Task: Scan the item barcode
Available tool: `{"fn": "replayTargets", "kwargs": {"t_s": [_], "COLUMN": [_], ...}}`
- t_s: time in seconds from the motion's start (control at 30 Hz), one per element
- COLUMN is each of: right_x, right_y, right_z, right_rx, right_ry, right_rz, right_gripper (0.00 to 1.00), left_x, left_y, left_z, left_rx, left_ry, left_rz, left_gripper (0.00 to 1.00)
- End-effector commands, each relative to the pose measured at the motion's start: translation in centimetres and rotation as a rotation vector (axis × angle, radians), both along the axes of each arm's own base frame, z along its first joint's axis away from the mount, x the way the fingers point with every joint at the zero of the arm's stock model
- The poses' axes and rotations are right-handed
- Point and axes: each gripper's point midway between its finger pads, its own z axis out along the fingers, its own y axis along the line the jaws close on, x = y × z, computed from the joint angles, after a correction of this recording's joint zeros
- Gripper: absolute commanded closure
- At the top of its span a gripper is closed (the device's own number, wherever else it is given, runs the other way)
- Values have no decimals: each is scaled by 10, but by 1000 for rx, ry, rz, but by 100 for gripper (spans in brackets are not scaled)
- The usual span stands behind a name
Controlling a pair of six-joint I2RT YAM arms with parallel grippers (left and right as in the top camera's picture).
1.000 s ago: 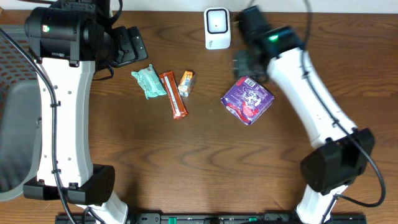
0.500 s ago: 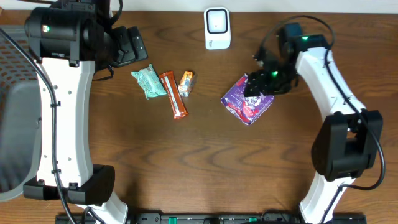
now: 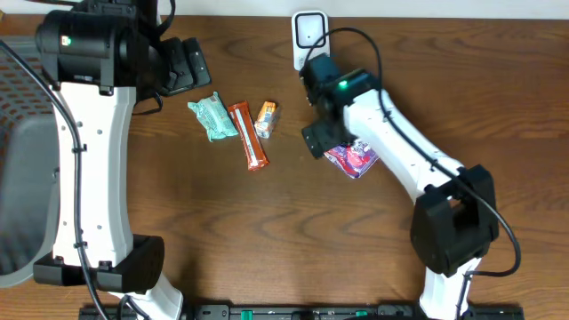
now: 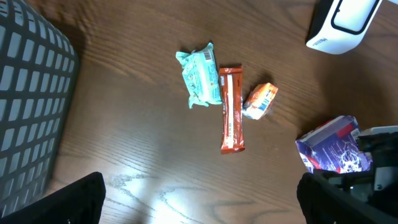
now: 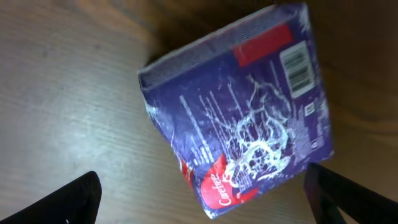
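On the dark wooden table point(image 3: 267, 240), just right of centre in the overhead frame, a purple packet point(image 5: 242, 118) lies flat with its printed face up. White script on the red patch at its lower end appears to read "Carefree". A white barcode point(image 5: 297, 70) sits near its upper right corner in the right wrist view, and the fine print around it is too small to read. From overhead, the right arm covers most of the packet, so only its lower right part shows.

The right gripper point(image 5: 205, 199) hangs over the packet with its jaws spread wide. Only the two dark fingertips show, in the lower corners of its frame, and neither touches the packet, whose lower end lies between them.

A white scanner point(image 3: 308, 36) stands at the top edge, near the packet; its face is cut off in the left wrist view.

The left gripper point(image 4: 199, 202) is held high at upper left, jaws wide apart and empty. Below it lie a teal packet point(image 4: 202, 78), an orange-brown bar point(image 4: 231, 109) and a small orange packet point(image 4: 261, 101), their labels illegible. A grey mesh basket point(image 4: 28, 112) is cropped at the left.
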Motion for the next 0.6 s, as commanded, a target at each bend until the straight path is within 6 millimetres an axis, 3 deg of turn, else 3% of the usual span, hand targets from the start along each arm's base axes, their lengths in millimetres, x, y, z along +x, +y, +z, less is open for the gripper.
{"fn": "replayTargets", "kwargs": {"t_s": [0.0,0.23,0.57], "right_x": [8,2,-2], "right_y": [3,18,16], "right_z": [14,9,-5], "right_rx": [-65,-9,-24], "right_ry": [-101,-76,-55], "right_rz": [-9,13,36], "right_gripper": [1,1,1], "left_x": [-16,-16,-16], "left_y": [4,4,4], "left_z": [-9,-9,-9], "left_rx": [16,16,16], "left_ry": [80,80,80], "left_rz": [5,5,5], "left_gripper": [2,2,2]}}
